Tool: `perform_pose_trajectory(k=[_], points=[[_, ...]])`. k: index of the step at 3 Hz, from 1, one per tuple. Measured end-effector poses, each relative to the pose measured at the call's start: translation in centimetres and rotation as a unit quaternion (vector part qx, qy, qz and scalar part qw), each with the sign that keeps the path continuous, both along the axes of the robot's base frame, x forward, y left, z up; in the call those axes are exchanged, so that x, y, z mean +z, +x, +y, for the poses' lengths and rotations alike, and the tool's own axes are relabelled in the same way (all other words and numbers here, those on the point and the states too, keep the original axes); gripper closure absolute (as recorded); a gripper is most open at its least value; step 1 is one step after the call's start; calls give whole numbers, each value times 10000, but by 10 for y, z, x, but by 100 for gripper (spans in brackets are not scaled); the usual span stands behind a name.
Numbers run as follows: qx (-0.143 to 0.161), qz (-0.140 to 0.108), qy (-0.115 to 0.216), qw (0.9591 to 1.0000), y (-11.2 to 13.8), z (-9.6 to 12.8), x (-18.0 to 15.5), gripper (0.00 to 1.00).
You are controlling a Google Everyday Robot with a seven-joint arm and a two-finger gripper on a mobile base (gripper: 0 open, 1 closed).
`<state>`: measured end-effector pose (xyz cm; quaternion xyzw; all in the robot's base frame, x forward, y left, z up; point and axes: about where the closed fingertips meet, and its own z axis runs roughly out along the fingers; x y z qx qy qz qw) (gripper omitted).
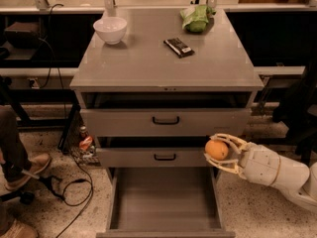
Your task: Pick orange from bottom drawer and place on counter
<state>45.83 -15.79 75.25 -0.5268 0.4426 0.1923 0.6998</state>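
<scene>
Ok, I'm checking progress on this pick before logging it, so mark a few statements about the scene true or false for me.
1. The gripper holds the orange between its fingers. True.
2. The orange lies on the floor of the bottom drawer. False: it is held up by the right end of the middle drawer.
3. The bottom drawer is pulled open. True.
4. The white bowl sits at the right rear of the counter. False: it is at the left rear; the green bag is at the right rear.
</scene>
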Motion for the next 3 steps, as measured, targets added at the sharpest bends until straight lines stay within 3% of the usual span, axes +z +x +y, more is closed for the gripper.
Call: perform_pose_trajectory(k=[2,3], points=[[338,-749,450,9956,29,7,87,100],[271,-914,106,9954,53,6,145,100]])
